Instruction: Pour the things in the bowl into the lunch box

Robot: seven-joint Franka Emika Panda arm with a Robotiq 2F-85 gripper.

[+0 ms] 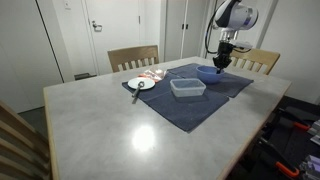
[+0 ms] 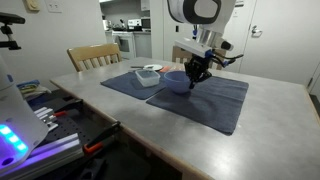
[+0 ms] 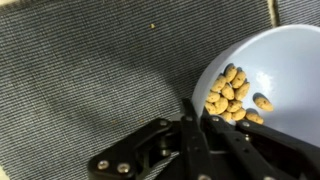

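The blue bowl (image 1: 208,73) sits on a dark blue cloth (image 1: 190,100) near the table's far side; it also shows in an exterior view (image 2: 176,80). In the wrist view the bowl (image 3: 275,70) holds several tan nut-like pieces (image 3: 232,95). My gripper (image 3: 197,125) is shut on the bowl's rim, one finger inside and one outside. It shows above the bowl in both exterior views (image 1: 221,62) (image 2: 197,70). The clear lunch box (image 1: 187,87) stands on the cloth beside the bowl, also in an exterior view (image 2: 149,76).
A small white plate (image 1: 141,84) with a dark utensil lies on the cloth near its corner. Wooden chairs (image 1: 133,57) stand behind the table. A second part of the cloth (image 2: 215,100) spreads out past the bowl.
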